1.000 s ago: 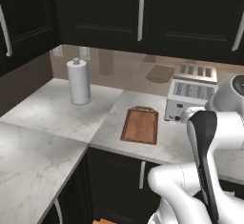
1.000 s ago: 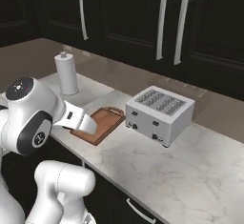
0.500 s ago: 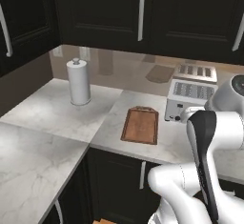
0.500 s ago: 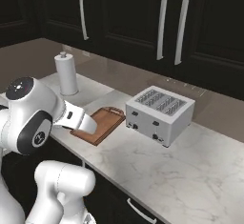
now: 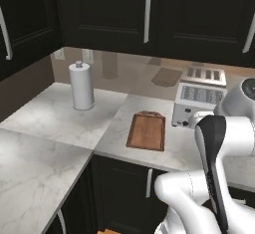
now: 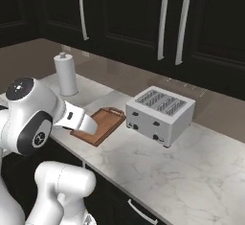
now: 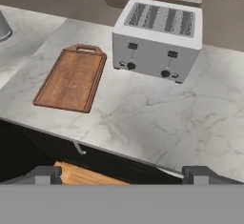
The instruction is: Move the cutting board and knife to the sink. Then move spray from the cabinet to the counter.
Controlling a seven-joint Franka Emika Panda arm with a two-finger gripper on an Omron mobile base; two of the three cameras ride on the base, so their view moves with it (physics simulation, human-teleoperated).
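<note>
Gripper (image 7: 122,173) is held wide, nothing between the tips, above the near counter (image 7: 157,123) edge. Cutting board (image 7: 71,77) is seen flat on the marble, ahead and left of the jaws, well apart; long axis runs away, loop handle at the far end, beside the toaster (image 7: 159,39).

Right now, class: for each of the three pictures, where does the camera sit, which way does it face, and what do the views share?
Left base view: behind the arm's left, looking down at the cutting board and paper-towel roll; white arm lower right.
Right base view: behind the right, facing the toaster; arm lower left.
Hand view: on the hand, looking down at the counter; open gripper at the bottom.
Shared: board and toaster.
</note>
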